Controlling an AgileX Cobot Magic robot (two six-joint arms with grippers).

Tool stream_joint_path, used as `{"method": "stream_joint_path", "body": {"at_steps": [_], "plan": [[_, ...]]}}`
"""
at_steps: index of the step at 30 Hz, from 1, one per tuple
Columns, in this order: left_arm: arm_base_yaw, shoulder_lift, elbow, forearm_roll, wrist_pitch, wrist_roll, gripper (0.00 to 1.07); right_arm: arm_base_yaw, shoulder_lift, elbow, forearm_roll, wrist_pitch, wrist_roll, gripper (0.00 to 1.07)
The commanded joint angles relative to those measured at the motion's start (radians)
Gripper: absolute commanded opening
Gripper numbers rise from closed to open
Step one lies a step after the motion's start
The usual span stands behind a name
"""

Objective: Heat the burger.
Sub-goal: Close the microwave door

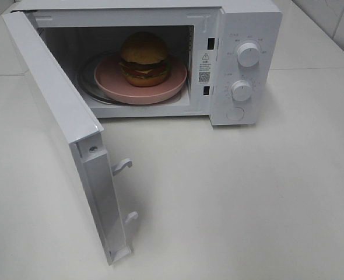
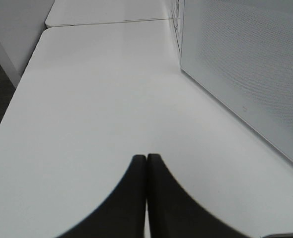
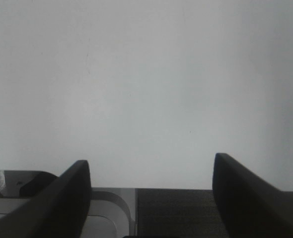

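Note:
The burger (image 1: 144, 58), with a golden-brown bun and layers of cheese, tomato, patty and lettuce, sits on a round pink plate (image 1: 109, 77) inside the white microwave (image 1: 251, 23). The microwave door (image 1: 61, 122) stands swung wide toward the front left. Neither arm shows in the exterior high view. In the left wrist view my left gripper (image 2: 146, 163) is shut with nothing in it, over the white table (image 2: 97, 99) beside the mesh door panel (image 2: 251, 69). My right gripper (image 3: 151, 171) is open and empty above bare white table.
Two white knobs (image 1: 248, 53) (image 1: 241, 90) and a round button (image 1: 235, 113) are on the microwave's right panel. Door latch hooks (image 1: 123, 165) stick out from the open door's edge. A table seam (image 2: 107, 22) runs behind the microwave.

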Motion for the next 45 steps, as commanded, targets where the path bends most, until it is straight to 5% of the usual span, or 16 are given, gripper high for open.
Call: {"method": "stream_joint_path", "body": {"at_steps": [1, 7, 19, 32, 45], "plan": [[-0.003, -0.020, 0.002, -0.004, -0.015, -0.002, 0.00, -0.002, -0.114, 0.103, 0.000, 0.028, 0.007, 0.63], [-0.003, -0.020, 0.002, -0.004, -0.015, -0.002, 0.00, -0.002, -0.358, 0.310, 0.000, 0.028, 0.013, 0.62], [-0.003, -0.020, 0.002, -0.004, -0.015, -0.002, 0.00, -0.002, -0.753, 0.511, 0.000, -0.021, 0.044, 0.62], [-0.003, -0.020, 0.002, -0.008, -0.015, -0.002, 0.00, 0.000, -1.140, 0.519, 0.000, -0.068, 0.038, 0.62], [-0.003, -0.020, 0.002, -0.011, -0.015, -0.002, 0.00, 0.089, -1.276, 0.521, -0.006, -0.084, 0.038, 0.58]]}}
